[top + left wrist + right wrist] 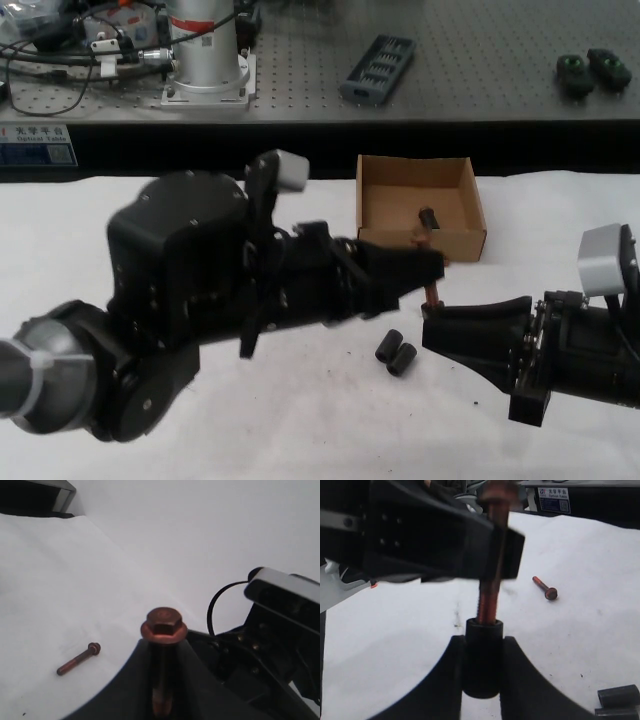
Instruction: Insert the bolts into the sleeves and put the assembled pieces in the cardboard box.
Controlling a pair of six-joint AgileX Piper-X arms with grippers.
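Left claw [435,262] sat right above the right claw [440,325]! The bolt [162,630] stood upright in the left claw's grip, its lower end in the top of the sleeve [482,660] pinched in the right claw. The cardboard box [420,243] sat just behind both claws, an assembled piece [427,222] inside. Two loose sleeves [396,352] lay on the counter [300,420] just left of the right claw, and a spare bolt [78,659] lay apart from both.

Bolt [163,625] coppery metal; sleeve [482,657] matt blk; box [468,245] cardboard.
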